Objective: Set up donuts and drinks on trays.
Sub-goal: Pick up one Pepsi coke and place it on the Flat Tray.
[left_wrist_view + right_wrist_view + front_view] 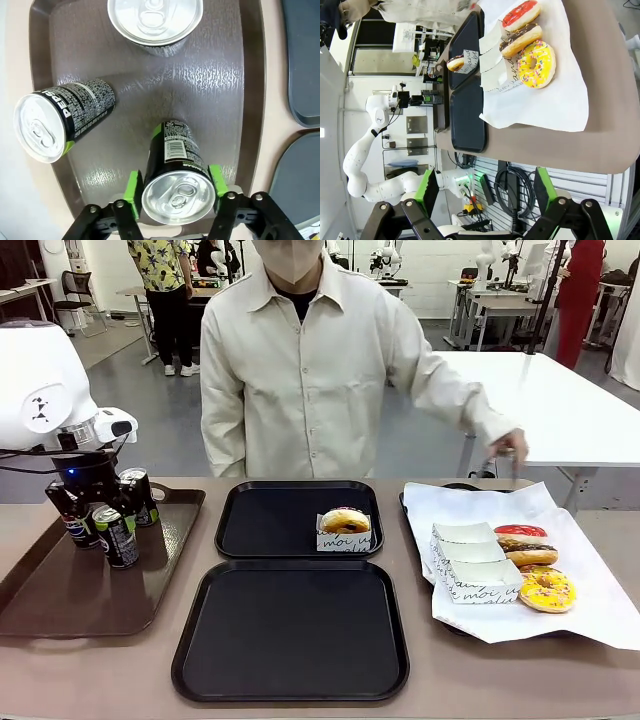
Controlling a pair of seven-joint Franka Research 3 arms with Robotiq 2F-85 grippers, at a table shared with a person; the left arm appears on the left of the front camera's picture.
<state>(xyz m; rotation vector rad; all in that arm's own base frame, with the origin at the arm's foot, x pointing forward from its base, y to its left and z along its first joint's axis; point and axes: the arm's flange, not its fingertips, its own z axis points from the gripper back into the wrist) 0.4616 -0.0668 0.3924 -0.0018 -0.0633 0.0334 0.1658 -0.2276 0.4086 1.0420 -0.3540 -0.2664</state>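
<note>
Three drinks stand on the brown tray [60, 590] at the left. My left gripper [100, 502] [176, 186] is down over them, its green pads [134, 187] pressed on both sides of the green-accented can [175, 172] [117, 535]. A Pepsi can [60, 120] [80, 525] and another can [155, 20] [140, 495] stand nearby. Two black trays lie in the middle: the far tray [270, 520] holds a glazed donut [345, 520] in a white box, the near tray [290, 630] is bare. My right gripper [486, 192] hangs open off the table's right side.
A tray with white paper [590, 610] at the right carries red-iced [521, 533], chocolate [530, 552] and yellow-sprinkled [547, 590] donuts beside white boxes [470, 560]. A person stands at the far edge, one hand [510, 445] out to the right.
</note>
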